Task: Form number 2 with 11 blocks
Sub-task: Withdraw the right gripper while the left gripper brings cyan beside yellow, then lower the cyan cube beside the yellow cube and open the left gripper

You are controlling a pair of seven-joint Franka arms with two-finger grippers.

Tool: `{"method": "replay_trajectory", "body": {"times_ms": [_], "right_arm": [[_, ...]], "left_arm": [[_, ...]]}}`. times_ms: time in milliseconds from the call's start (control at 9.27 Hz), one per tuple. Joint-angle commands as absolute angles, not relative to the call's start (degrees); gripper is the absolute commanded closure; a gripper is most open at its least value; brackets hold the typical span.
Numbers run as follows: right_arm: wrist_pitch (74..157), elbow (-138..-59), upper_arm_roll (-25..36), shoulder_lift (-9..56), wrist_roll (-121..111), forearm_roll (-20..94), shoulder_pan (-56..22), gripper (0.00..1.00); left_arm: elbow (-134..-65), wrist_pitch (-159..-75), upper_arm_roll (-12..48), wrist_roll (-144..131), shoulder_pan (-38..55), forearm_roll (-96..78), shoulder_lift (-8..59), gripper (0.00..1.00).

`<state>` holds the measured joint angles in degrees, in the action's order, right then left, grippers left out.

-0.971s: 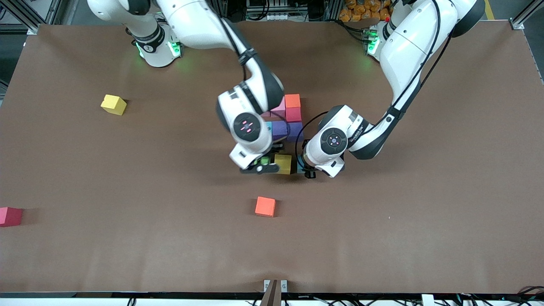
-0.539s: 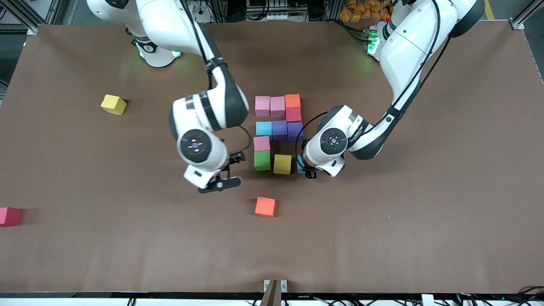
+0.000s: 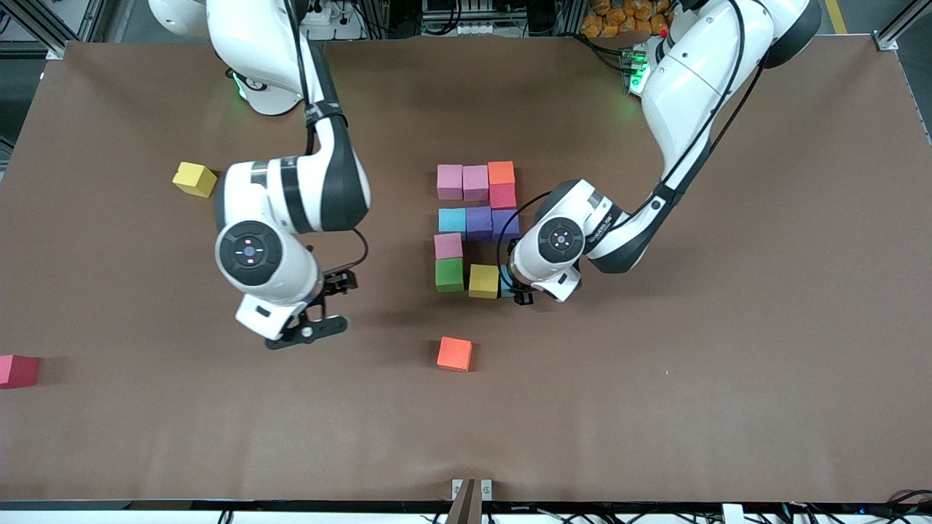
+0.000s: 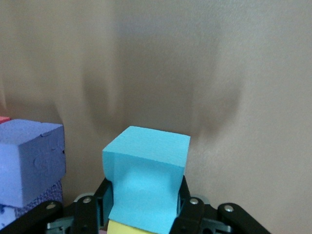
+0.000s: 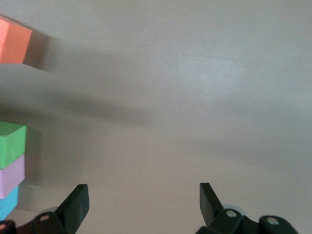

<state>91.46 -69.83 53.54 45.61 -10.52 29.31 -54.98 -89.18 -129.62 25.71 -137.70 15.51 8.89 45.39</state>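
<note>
In the front view the left arm's wrist hides most of the left gripper (image 3: 518, 292) and of the light blue block (image 4: 146, 183) that its fingers (image 4: 187, 207) clamp. This block touches the yellow block (image 3: 484, 281) at the end of the number 2 (image 3: 477, 227) nearest the front camera. The arm bends low over the desk (image 3: 655, 407). The right gripper (image 5: 141, 204) hangs over bare desk toward the right arm's end, fingers wide and holding nothing.
</note>
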Motion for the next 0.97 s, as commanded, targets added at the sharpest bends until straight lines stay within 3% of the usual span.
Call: {"method": "replay_trajectory", "body": {"times_ms": [0,431,539,647,863], "right_arm": [[89.65,-70.05,58.78,45.26,-17.63,29.35,-55.46,0.0],[89.56,-70.05,61.61,45.26,-19.95,29.36,-55.2,0.0],[89.56,-70.05,61.87,45.26,-20.04,29.36,-55.11,0.0],[89.56,-70.05,62.4,45.35,-20.47,29.36,-55.11,0.0],[89.65,-70.05,62.4,45.35,-20.57,29.36,-55.28,0.0]], "left_arm": [[-86.57,-128.85,25.14,-138.87,16.96,8.0,46.93,1.0],[-85.52,-128.85,25.14,-138.61,17.93,8.09,47.11,1.0],[-85.6,-128.85,25.14,-137.91,17.93,8.35,47.11,0.83],[-85.61,-128.76,25.14,-136.77,17.93,8.52,47.11,0.01],[-85.69,-128.06,25.14,-136.49,17.84,8.61,46.93,0.0]]}}
